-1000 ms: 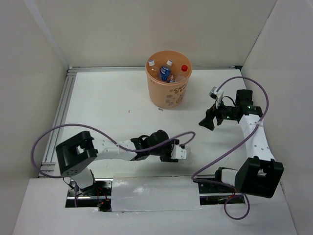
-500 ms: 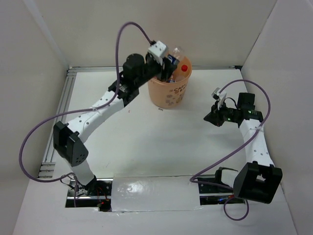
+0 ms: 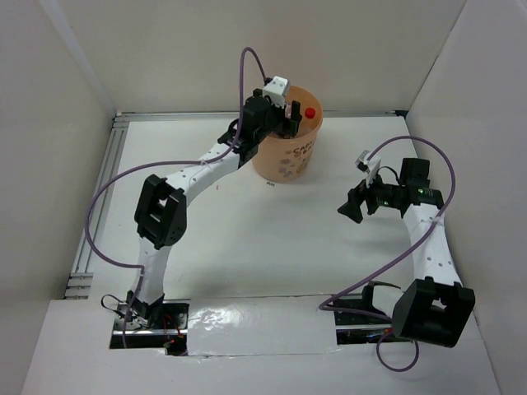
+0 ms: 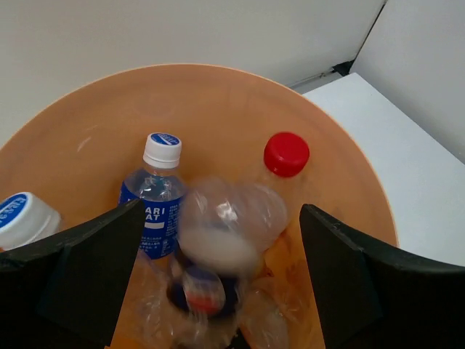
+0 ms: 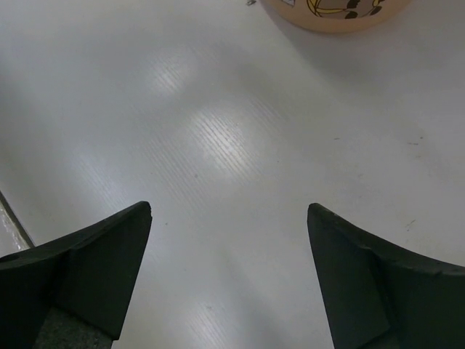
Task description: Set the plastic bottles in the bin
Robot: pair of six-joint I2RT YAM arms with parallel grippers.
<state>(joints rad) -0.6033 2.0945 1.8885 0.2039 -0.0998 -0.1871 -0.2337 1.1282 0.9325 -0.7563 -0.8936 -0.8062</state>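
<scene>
Right fingers (image 3: 352,207): spread wide, holding nothing, hovering over bare tabletop (image 5: 218,145), well short of the bin (image 3: 284,156). I see no bottle lying outside the bin in the top view.

Left fingers (image 3: 280,122): over the bin's mouth and released, set wide apart. Between them in the left wrist view is a clear bottle (image 4: 221,240), smeared by blur and touching neither finger. I judge it to be dropping in. Beyond it stand a blue-labelled bottle (image 4: 156,193) with a white cap and a red-capped bottle (image 4: 285,154). Another white cap (image 4: 18,214) sits at the left edge.

Step in hand: the drop. To do it well:
- Hold the left fingers wide and centred over the mouth until the bottle settles.
- Then lift straight up before swinging away.
- Avoid clipping the rim on exit. The bin looks like light plastic, so a knock may shift or tip it.

View notes:
- Only the left wrist view shows the release and the bin's contents. From above, the wrist covers most of the mouth and just the red cap shows.
- Only the top view shows the bin's position, at the far middle of the tabletop, and that the arms are well apart.
- The right wrist view catches only the bin's foot.
</scene>
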